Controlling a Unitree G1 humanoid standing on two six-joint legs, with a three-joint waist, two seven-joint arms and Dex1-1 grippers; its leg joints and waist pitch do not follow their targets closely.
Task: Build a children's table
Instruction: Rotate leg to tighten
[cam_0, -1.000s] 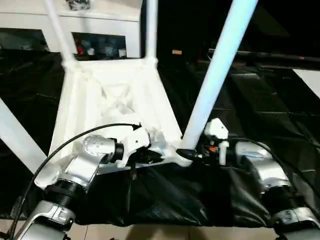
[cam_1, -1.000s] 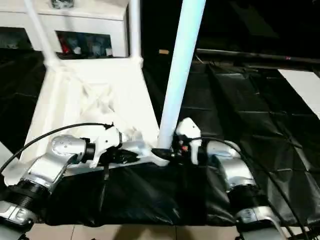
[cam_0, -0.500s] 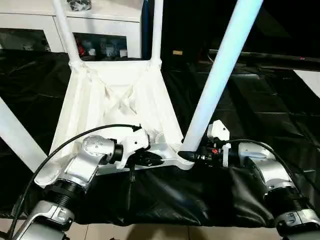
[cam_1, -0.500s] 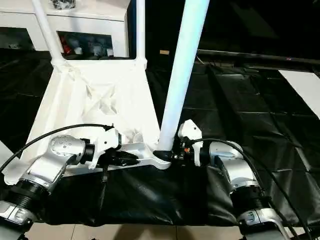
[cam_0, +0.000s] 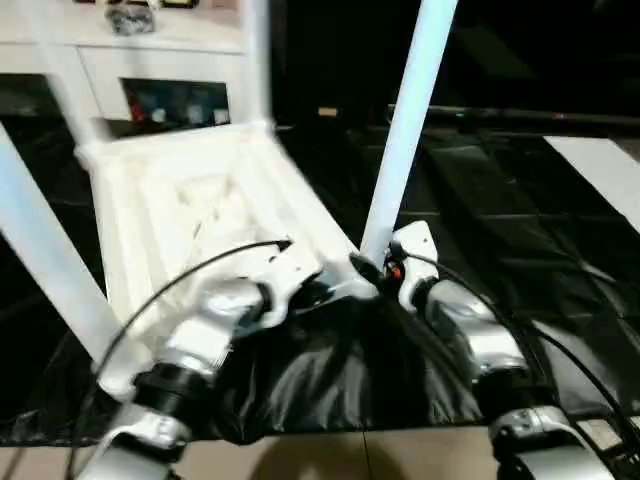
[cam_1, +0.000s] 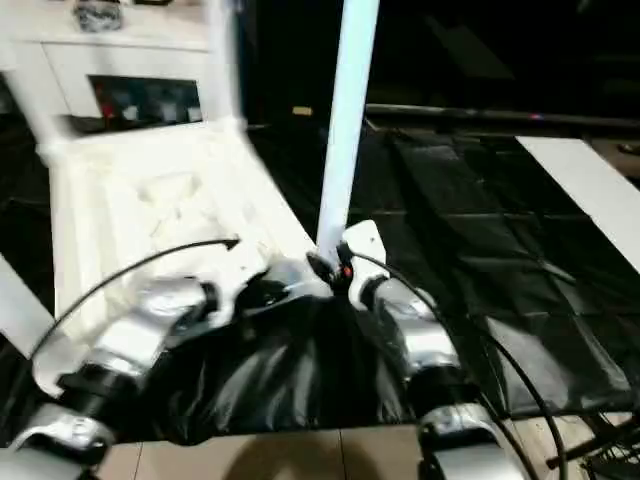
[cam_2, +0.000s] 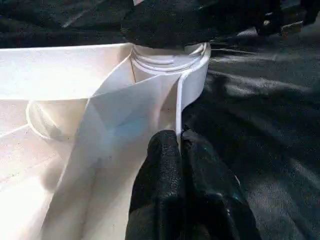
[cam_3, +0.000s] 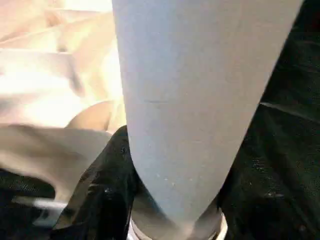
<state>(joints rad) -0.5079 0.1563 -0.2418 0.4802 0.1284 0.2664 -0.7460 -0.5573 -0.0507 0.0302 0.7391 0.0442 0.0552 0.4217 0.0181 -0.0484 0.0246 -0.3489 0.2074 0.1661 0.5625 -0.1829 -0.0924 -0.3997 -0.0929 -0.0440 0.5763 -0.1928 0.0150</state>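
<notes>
1. My left gripper (cam_2: 180, 150) has its fingers (cam_2: 160, 170) clenched on the thin rim of the table top (cam_0: 190, 200), just beside the near corner socket (cam_2: 170, 60).
2. My right gripper (cam_3: 165, 200) has its fingers (cam_3: 107, 190) closed around the base of the near leg (cam_0: 405, 130), touching it on both sides where it enters that socket.
3. I count four legs, all standing up from the upturned top, which lies on the black sheet (cam_0: 520, 230); the far ones are blurred.
4. Both forearms reach forward and angle inward, meeting at that near corner.
5. A white cabinet (cam_0: 160, 70) stands beyond.
</notes>
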